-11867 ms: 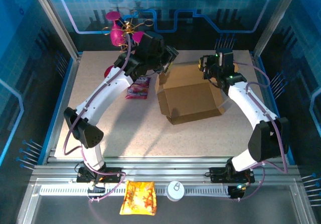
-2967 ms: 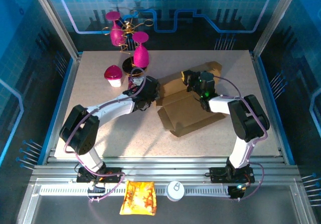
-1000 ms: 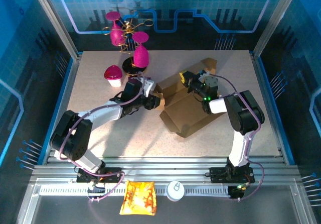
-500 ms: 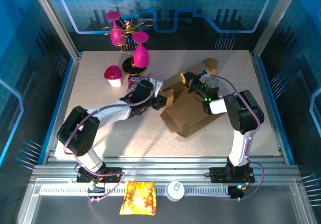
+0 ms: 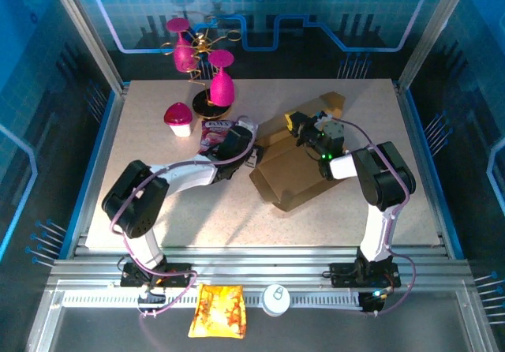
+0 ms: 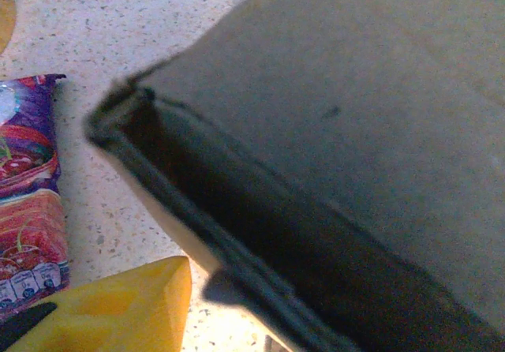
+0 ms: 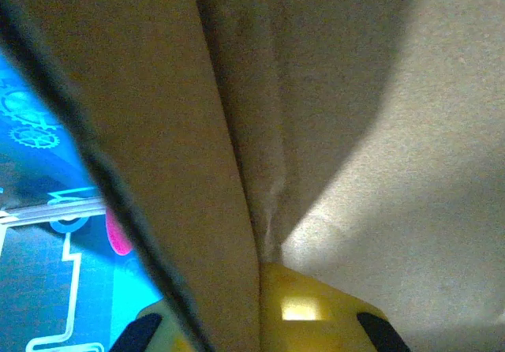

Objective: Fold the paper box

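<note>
Paper box mid-fold, both arms on it

The paper box lies partly flattened on the table, a bit right of centre. My right gripper sits at its 12 o'clock edge, fingers clenched on a cardboard flap. My left gripper is right against the 9 o'clock corner, and honestly I can't tell if those fingers are gripping or loose. The pink snack packet is near the box's 10 o'clock.
</note>
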You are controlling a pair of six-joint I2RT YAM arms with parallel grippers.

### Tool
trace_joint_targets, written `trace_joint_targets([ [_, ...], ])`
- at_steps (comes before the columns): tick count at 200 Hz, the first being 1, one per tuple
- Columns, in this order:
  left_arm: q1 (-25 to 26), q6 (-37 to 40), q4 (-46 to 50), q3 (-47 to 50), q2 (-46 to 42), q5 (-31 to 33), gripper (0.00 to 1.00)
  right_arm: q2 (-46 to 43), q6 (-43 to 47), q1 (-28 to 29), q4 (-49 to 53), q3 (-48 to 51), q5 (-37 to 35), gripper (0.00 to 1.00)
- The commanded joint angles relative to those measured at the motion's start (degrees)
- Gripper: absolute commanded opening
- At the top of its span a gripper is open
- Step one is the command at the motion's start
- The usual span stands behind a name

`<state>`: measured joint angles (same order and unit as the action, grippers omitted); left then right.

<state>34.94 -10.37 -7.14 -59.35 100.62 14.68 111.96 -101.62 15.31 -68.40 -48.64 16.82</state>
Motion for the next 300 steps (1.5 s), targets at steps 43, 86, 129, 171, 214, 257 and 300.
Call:
trace_joint_targets([
  [43,0.64,-3.7,-0.39,-5.27,5.77,11.24,0.36,-0.32,-1.21,0.9,1.64,-1.45,-0.06,0.0],
  [86,1.44,-7.56,5.68,-11.61,10.74,19.24,0.28,-0.06,-2.3,2.69,2.1,-1.43,-2.66,0.0],
  [129,1.73,-10.86,10.51,-16.02,13.84,24.26,0.05,-2.19,-2.41,2.8,5.13,-1.44,-3.64,0.0],
  [171,1.88,-10.56,12.9,-18.69,15.61,25.74,0.0,-3.1,-2.53,2.62,7.72,-3.74,-3.8,0.0],
  [214,1.84,-10.36,16.11,-21.04,17.1,25.91,0.1,-3.95,-3.08,2.53,9.58,-4.56,-4.16,0.0],
  [257,1.23,-11.18,19.16,-23.75,19.52,25.04,0.27,-4.89,-3.54,2.49,11.27,-4.8,-4.34,0.0],
  [300,-0.29,-11.61,18.15,-24.65,20.96,23.55,0.23,-5.53,-3.6,2.17,11.73,-4.01,-4.41,0.0],
])
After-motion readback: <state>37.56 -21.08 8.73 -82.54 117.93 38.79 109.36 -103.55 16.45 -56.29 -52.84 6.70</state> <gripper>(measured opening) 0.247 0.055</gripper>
